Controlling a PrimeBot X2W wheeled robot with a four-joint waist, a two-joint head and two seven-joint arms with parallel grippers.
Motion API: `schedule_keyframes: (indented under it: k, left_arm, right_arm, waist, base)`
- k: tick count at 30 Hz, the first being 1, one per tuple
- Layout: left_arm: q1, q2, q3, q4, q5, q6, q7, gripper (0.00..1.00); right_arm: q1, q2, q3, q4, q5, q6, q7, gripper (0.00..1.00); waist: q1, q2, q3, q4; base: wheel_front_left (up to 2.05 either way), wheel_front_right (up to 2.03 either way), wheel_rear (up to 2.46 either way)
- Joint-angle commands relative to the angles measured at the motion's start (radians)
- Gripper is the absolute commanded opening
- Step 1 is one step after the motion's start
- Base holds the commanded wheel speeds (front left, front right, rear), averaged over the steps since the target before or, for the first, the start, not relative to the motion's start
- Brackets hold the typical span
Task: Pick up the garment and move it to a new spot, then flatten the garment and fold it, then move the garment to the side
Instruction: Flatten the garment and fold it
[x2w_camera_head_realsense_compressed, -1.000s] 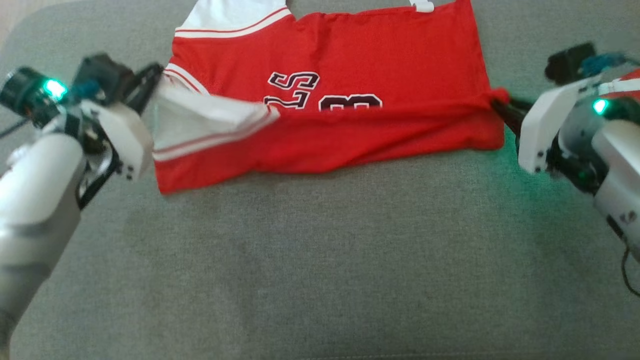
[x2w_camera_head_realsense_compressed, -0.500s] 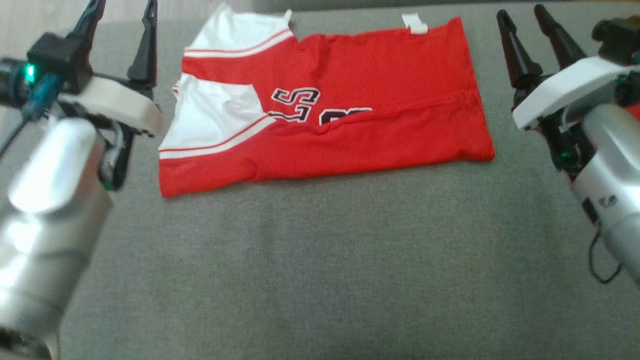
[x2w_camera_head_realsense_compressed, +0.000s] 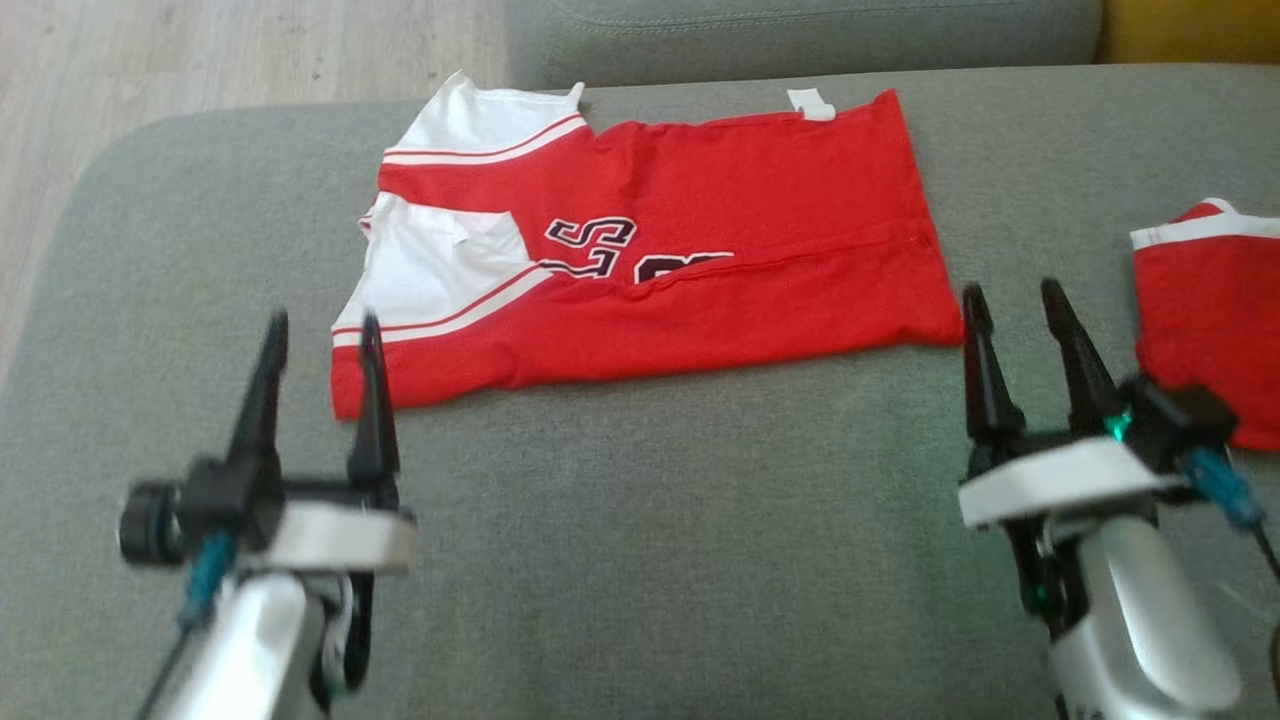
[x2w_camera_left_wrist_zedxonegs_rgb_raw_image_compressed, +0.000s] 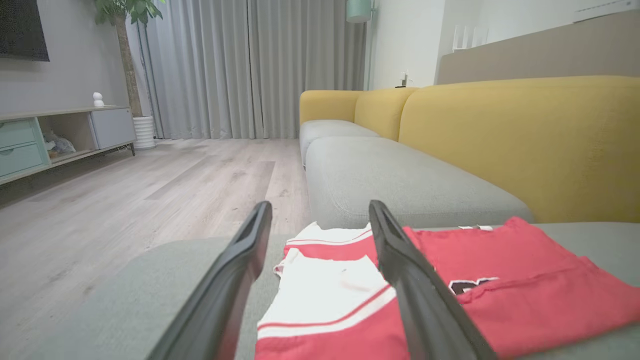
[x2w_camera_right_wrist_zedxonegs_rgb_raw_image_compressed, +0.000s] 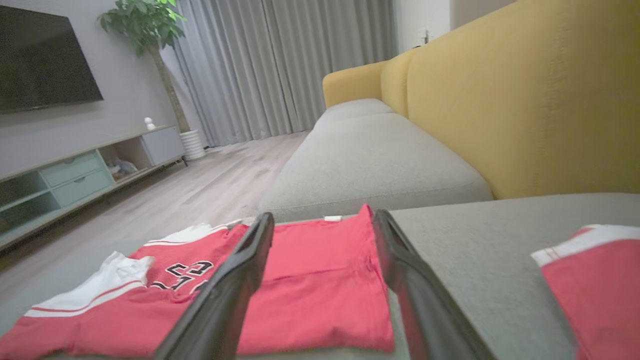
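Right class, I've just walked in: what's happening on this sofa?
A two-armed robot is folding a red and white jersey on the grey sofa cushion. The jersey lies flat, its near edge folded over. The left gripper and right gripper hover at its near side, jaws open, holding nothing. Another red garment lies to the right.

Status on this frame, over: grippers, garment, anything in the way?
Left gripper open, empty. Right gripper open, empty. Red jersey folded, lying flat on grey cushion, ungripped. Second red garment at right, apart from it.
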Motion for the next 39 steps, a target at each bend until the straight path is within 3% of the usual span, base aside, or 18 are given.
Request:
schedule_keyframes:
  k: [1, 4, 11, 23, 30, 39]
  left_arm:
    - [0.003, 0.003, 0.062, -0.049, 0.032, 0.004, -0.005, 1.0]
    - [0.086, -0.026, 0.103, -0.055, 0.075, -0.008, -0.005, 1.0]
    - [0.123, -0.073, 0.176, -0.002, 0.127, -0.064, -0.005, 1.0]
    - [-0.098, -0.015, 0.213, 0.407, 0.134, -0.112, 0.037, 1.0]
    - [-0.19, 0.019, 0.239, 0.564, 0.106, -0.119, 0.058, 1.0]
    - [-0.234, 0.029, 0.207, 0.705, 0.099, -0.163, 0.148, 1.0]
  right_arm:
    - [-0.004, 0.011, 0.0, -0.068, -0.024, -0.002, -0.01, 1.0]
    - [0.067, 0.023, 0.003, -0.123, -0.073, -0.002, -0.01, 1.0]
    - [0.133, 0.025, 0.056, -0.181, -0.011, -0.002, -0.01, 1.0]
    - [0.089, 0.025, 0.117, -0.195, -0.021, -0.002, -0.01, 1.0]
    - [0.071, 0.025, 0.146, -0.207, -0.005, -0.002, -0.01, 1.0]
    - [0.053, 0.025, 0.148, -0.215, 0.012, -0.002, -0.01, 1.0]
  waist:
    - [0.0003, -0.0001, -0.003, -0.005]
    - [0.0003, -0.0001, -0.006, -0.016]
    - [0.0003, -0.0001, 0.004, -0.036]
    - [0.0003, -0.0001, 0.1, -0.101]
    - [0.0003, -0.0001, 0.154, -0.135]
    - [0.0003, -0.0001, 0.18, -0.158]
  base:
    - [0.0, 0.0, 0.0]
    - [0.0, 0.0, 0.0]
    - [0.0, 0.0, 0.0]
    - [0.0, 0.0, 0.0]
    - [0.0, 0.0, 0.0]
    - [0.0, 0.0, 0.0]
